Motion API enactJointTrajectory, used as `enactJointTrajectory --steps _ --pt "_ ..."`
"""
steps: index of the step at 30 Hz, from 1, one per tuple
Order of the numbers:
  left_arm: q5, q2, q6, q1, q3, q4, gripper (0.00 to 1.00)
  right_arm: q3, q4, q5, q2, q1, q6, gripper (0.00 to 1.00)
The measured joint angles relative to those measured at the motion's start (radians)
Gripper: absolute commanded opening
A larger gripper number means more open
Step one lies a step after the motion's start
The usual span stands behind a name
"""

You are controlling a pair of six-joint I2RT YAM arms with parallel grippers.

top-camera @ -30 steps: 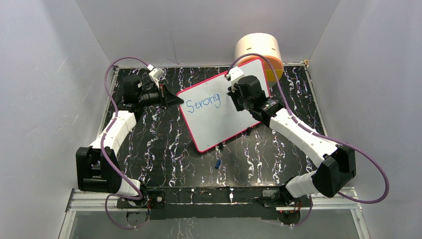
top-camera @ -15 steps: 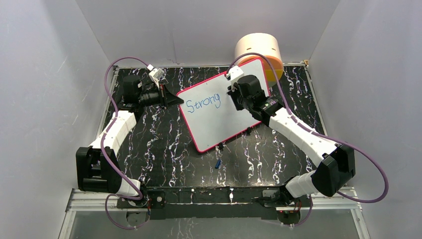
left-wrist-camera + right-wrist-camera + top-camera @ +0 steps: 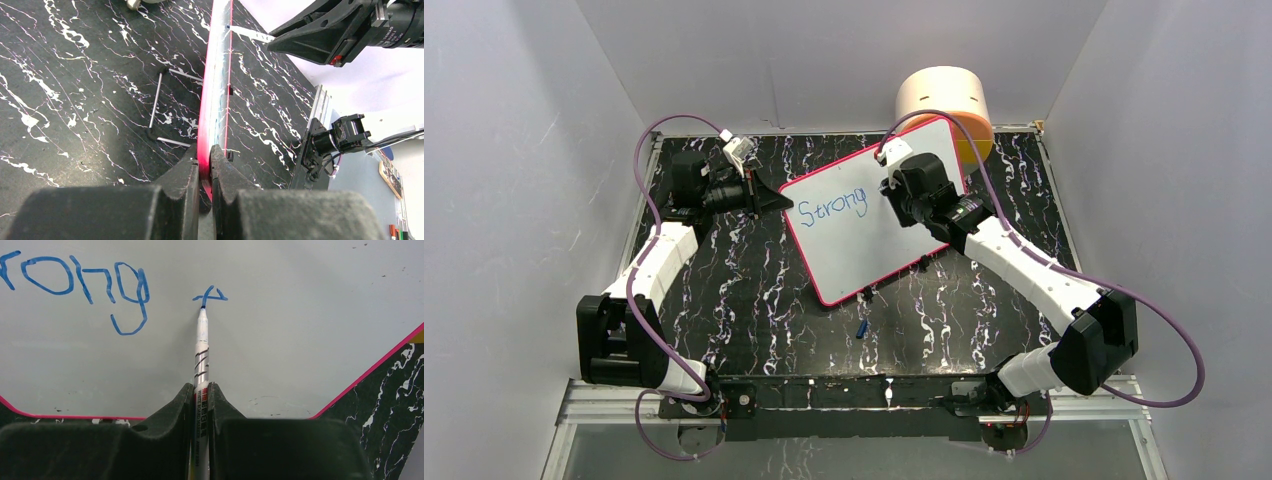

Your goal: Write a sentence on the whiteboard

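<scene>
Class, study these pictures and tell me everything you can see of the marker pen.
The marker is a slim pen with a silvery-white barrel that carries black printed lettering and slanted dashes and narrows to a blue tip. No cap is on it. It is clamped between the fingers of the right gripper and points straight away from the wrist camera. Its tip rests on the whiteboard, at a small blue crossed stroke just right of the word "Strong". In the top view the gripper hides it.
</scene>
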Motion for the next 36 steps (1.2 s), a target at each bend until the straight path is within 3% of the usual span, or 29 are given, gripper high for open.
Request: enactJointTrajectory --steps 36 --pt "0.002 0.005 0.000 0.000 0.004 0.000 0.00 -0.007 -0.011 0.024 0.000 0.000 -0.005 0.00"
